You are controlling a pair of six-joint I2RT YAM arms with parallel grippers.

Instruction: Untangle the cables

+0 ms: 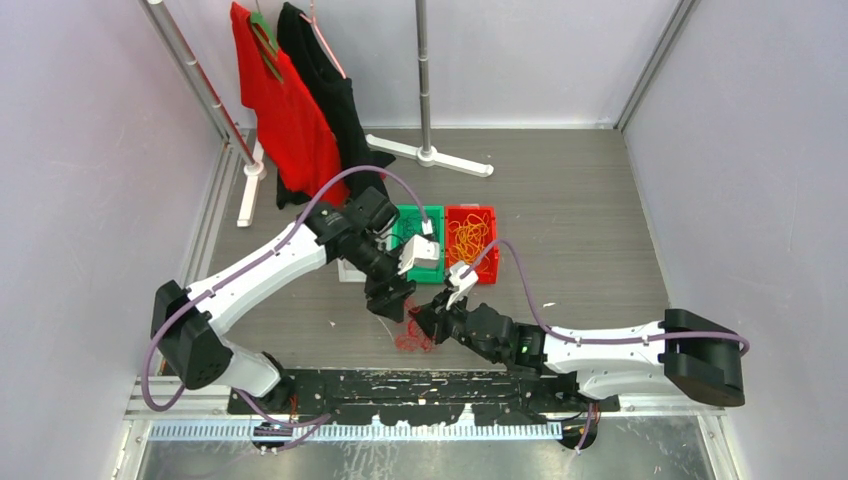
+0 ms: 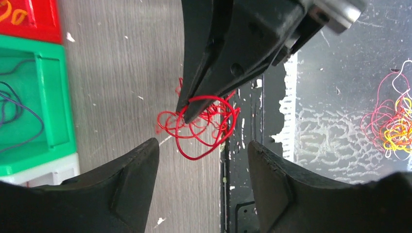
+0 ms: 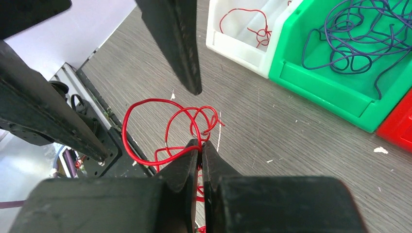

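Near the front edge of the grey wood-grain table (image 1: 580,230), a loose wad of thin red wire (image 1: 410,338) (image 2: 204,124) is lying in round, springy loops, its edge stopping short of the scuffed black base plate (image 1: 400,385). The right gripper (image 1: 432,318) (image 3: 200,144) is pinching one glossy strand, its tapered black fingers (image 3: 182,167) pressed together at the tips. The left gripper (image 1: 388,298) (image 2: 201,145) is hovering over the wad with its broad matte fingers (image 2: 131,179) spread wide, gripping nothing. Farther back, a green plastic bin (image 3: 330,87) is holding looping dark purple wire (image 3: 359,29), a red bin (image 1: 488,262) beside it is holding orange-yellow wire (image 1: 466,238), and a white bin (image 3: 233,46) is holding a single red strand (image 3: 248,19).
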